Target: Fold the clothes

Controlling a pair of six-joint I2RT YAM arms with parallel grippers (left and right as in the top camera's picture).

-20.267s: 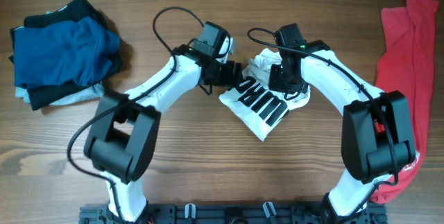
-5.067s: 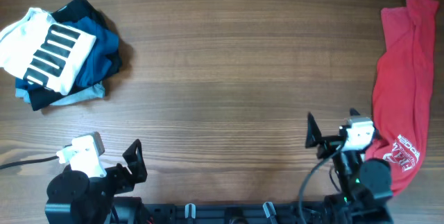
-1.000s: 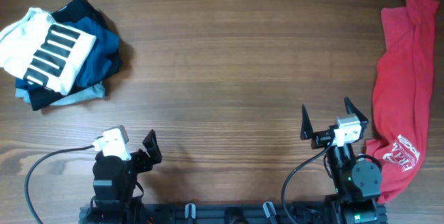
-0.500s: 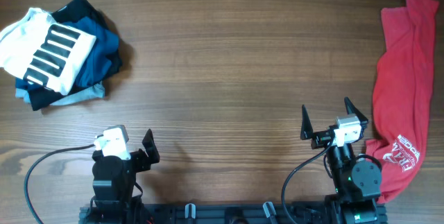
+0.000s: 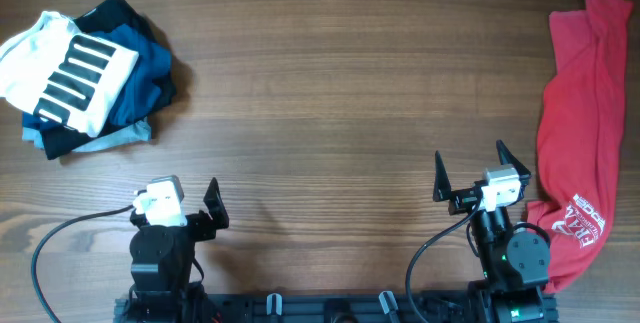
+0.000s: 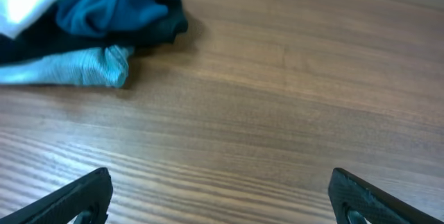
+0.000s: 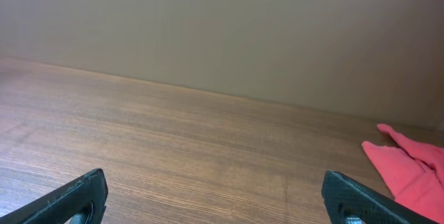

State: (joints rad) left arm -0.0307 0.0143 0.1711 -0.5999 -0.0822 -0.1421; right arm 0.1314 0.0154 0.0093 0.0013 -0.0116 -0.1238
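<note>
The folded white T-shirt with black bars lies on top of the stacked clothes at the far left, over the blue, black and pale-blue garments. A red T-shirt with white lettering lies unfolded along the right edge; its tip shows in the right wrist view. My left gripper is pulled back to the near edge, open and empty. My right gripper is also back at the near edge, open with nothing in it, just left of the red shirt.
The wooden table stretches bare between the pile and the red shirt. A beige wall stands behind the far edge. A black cable loops left of the left arm's base.
In the last second the left gripper has shifted slightly left; the right arm is still. Much earlier both grippers worked on the white shirt at the middle; it now lies on the pile.
</note>
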